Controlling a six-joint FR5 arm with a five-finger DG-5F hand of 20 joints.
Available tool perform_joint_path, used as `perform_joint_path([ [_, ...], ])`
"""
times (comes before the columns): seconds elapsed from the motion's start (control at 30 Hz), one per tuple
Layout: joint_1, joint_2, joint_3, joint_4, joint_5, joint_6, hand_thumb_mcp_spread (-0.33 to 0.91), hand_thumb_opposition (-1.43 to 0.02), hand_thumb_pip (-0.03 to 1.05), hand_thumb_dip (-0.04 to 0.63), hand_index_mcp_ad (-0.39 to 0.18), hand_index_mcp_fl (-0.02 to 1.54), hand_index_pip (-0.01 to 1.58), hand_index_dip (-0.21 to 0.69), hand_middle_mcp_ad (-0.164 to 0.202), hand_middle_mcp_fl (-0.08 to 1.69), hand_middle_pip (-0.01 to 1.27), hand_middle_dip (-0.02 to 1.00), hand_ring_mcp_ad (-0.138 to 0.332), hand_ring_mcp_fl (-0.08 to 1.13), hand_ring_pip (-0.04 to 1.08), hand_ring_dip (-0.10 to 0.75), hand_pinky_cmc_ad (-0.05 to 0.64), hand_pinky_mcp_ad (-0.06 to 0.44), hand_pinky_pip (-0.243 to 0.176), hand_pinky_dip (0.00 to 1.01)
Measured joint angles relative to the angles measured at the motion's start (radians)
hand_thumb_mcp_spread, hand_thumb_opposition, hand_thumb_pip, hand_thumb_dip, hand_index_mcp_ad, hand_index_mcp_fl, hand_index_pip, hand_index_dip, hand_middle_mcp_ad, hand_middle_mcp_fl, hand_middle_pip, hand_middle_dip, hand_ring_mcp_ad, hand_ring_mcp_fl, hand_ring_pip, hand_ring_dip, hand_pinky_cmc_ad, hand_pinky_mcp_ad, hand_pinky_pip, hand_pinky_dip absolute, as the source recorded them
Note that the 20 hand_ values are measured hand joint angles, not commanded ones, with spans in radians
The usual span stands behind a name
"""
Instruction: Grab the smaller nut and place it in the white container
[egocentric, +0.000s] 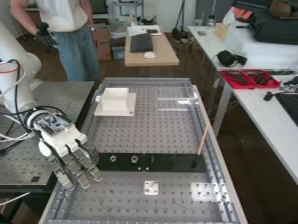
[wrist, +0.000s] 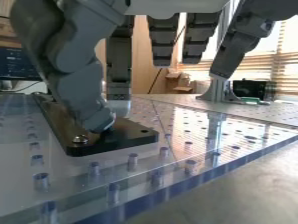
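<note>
"Well, where do we have the hand (egocentric: 64, 138)?"

"We see it over the bar's left end in the high view, its fingers (egocentric: 87, 166) loosely extended and spread apart, pointing sideways. In the wrist view, one dark grey digit (wrist: 78, 75) comes down at the flat black bar (egocentric: 174, 162), its tip just beside a round metal part (wrist: 80, 139). We can't tell which part that is."

"And the others on the bar?"

"We find the larger nut (egocentric: 113, 159) there, with the bearing (egocentric: 134, 159) to its right."

"What about the white container (egocentric: 115, 102)?"

"We have that farther up the bench (egocentric: 174, 192), well apart from the hand, on a pale flat base (egocentric: 125, 112)."
</note>
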Motion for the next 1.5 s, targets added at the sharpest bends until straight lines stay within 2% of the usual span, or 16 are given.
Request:
perform_joint_path([
  [0.6,0.02,0.0,-0.002,-0.013,0.024,0.02,0.4,-0.79,0.8,0.223,-0.182,0.05,1.56,0.063,0.077,0.01,0.12,0.23,0.126,0.0,0.12,0.117,0.349,0.211,-0.105,0.55],
  [0.77,0.023,-0.003,-0.004,0.003,0.032,0.004,0.4,-0.79,0.8,0.22,-0.18,0.09,1.56,0.047,0.077,0.01,0.12,0.23,0.126,0.0,0.12,0.117,0.349,0.211,-0.105,0.57],
  [0.87,0.024,-0.004,-0.005,0.007,0.036,0.005,0.4,-0.79,0.8,0.22,-0.148,0.13,1.55,0.031,0.075,0.0,0.12,0.23,0.126,0.0,0.12,0.117,0.347,0.201,-0.105,0.57],
  [0.97,0.024,-0.007,-0.006,0.014,0.042,-0.009,0.4,-0.78,0.8,0.22,-0.143,0.16,1.54,0.031,0.079,0.01,0.12,0.23,0.136,0.0,0.12,0.117,0.351,0.194,-0.105,0.57],
  [1.07,0.024,-0.012,-0.004,0.026,0.043,-0.014,0.39,-0.78,0.78,0.223,-0.134,0.22,1.53,0.016,0.075,0.01,0.12,0.23,0.154,0.0,0.12,0.117,0.351,0.185,-0.087,0.57],
  [1.13,0.024,-0.015,-0.003,0.027,0.043,-0.014,0.4,-0.79,0.77,0.225,-0.117,0.23,1.54,0.019,0.075,0.01,0.12,0.23,0.155,0.0,0.12,0.117,0.347,0.164,-0.091,0.56],
  [1.23,0.023,-0.015,-0.001,0.032,0.04,-0.015,0.4,-0.8,0.77,0.22,-0.101,0.27,1.54,0.019,0.075,0.01,0.12,0.23,0.152,0.0,0.12,0.117,0.346,0.164,-0.075,0.54],
  [1.4,0.017,-0.009,0.002,0.041,0.033,-0.029,0.39,-0.8,0.72,0.222,-0.077,0.37,1.53,-0.003,0.075,0.01,0.12,0.23,0.157,0.0,0.1,0.117,0.349,0.164,-0.075,0.53],
  [1.5,0.011,-0.004,0.003,0.041,0.025,-0.036,0.4,-0.8,0.72,0.222,-0.077,0.37,1.53,-0.003,0.077,0.01,0.12,0.23,0.159,0.0,0.1,0.117,0.349,0.164,-0.075,0.53],
])
